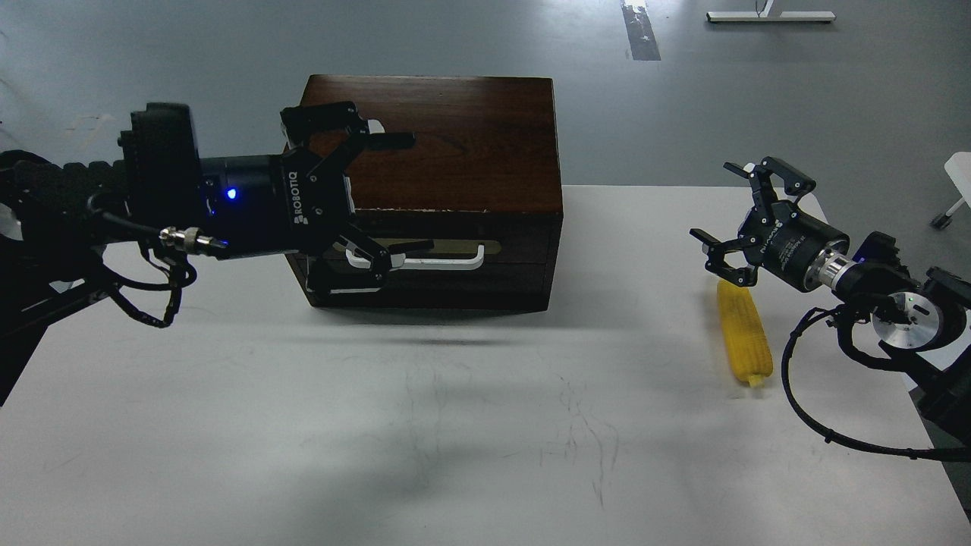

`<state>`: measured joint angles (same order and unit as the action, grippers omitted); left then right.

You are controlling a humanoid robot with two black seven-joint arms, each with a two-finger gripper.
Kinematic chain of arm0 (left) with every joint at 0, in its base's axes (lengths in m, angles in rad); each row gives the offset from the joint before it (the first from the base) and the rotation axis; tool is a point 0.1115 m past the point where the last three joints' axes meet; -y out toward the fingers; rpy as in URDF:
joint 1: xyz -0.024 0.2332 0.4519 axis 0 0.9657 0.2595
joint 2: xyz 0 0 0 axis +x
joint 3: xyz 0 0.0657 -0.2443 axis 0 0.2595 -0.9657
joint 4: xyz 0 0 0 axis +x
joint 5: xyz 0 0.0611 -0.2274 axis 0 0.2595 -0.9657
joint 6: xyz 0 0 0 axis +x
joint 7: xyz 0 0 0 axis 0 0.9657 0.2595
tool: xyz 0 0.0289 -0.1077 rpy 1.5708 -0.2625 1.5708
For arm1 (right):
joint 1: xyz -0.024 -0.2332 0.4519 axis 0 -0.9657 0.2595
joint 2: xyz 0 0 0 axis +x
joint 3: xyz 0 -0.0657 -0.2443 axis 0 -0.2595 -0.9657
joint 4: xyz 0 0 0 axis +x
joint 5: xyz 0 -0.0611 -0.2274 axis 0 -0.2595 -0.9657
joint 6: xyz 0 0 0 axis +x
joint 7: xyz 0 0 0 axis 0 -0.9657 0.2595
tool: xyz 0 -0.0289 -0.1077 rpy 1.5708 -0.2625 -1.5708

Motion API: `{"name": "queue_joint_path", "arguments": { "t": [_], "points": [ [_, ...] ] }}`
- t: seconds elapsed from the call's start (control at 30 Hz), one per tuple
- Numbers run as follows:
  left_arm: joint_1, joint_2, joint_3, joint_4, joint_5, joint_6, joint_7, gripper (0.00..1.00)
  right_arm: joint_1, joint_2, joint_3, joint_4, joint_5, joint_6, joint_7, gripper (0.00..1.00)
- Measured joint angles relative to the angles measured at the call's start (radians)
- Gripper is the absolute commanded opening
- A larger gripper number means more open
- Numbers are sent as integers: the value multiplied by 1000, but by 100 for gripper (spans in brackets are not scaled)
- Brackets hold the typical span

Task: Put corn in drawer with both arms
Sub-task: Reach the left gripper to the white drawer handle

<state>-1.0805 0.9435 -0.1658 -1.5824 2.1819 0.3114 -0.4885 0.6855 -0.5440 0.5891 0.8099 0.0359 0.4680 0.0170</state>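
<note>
drawer closed, contents hidden | corn lying on counter | left gripper jaws apart at handle | right gripper jaws apart above corn

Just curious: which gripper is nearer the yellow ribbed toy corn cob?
Right gripper, open just above the yellow ribbed toy corn cob; left gripper is open far across the table by the drawer.

A single head view looks forward and down from above the white table, fairly near, with the cabinet at centre back and grey floor beyond; arms enter from both sides.
</note>
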Motion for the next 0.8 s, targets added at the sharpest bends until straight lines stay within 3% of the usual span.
{"name": "queue_joint_path", "arguments": {
  "t": [0.23,0.37,0.6,0.8],
  "points": [
    [-7,-58,90,102,0,0,0,97,-3,11,-2,-1,-1,-2,0,100],
    [-5,-90,102,157,0,-1,0,79,-3,11,-2,-2,-1,-2,0,100],
    [-8,-97,106,166,0,2,0,64,-6,5,-1,-2,-1,-1,0,100],
    [-8,-97,106,167,0,3,0,65,-20,3,3,-2,-1,-1,0,100]
  ]
}}
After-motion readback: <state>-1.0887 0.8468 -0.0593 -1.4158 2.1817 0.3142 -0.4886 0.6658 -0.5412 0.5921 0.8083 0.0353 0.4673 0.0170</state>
